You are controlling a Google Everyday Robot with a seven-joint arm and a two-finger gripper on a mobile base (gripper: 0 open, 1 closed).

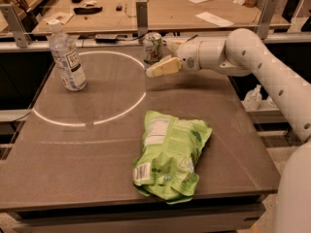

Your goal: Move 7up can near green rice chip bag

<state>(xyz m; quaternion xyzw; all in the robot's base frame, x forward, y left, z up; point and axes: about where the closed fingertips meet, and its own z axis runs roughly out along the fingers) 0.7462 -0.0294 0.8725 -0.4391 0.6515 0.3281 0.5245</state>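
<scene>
The 7up can (pixel 151 45), silver-white with green and red markings, stands upright at the far middle of the dark table. My gripper (pixel 159 58) comes in from the right at the end of the white arm and is open. Its near finger (pixel 163 67) lies just in front of the can and its far finger (pixel 173 43) is beside the can's right side. I cannot tell whether the fingers touch the can. The green rice chip bag (pixel 170 159), lime green with a white label, lies flat at the table's front middle, well apart from the can.
A clear plastic bottle (pixel 67 57) stands at the table's far left. A white ring (pixel 90 121) is marked on the table top (pixel 73 164). A metal rail (pixel 116 33) and a wooden bench with papers lie behind the table. The white arm (pixel 272 76) spans the right side.
</scene>
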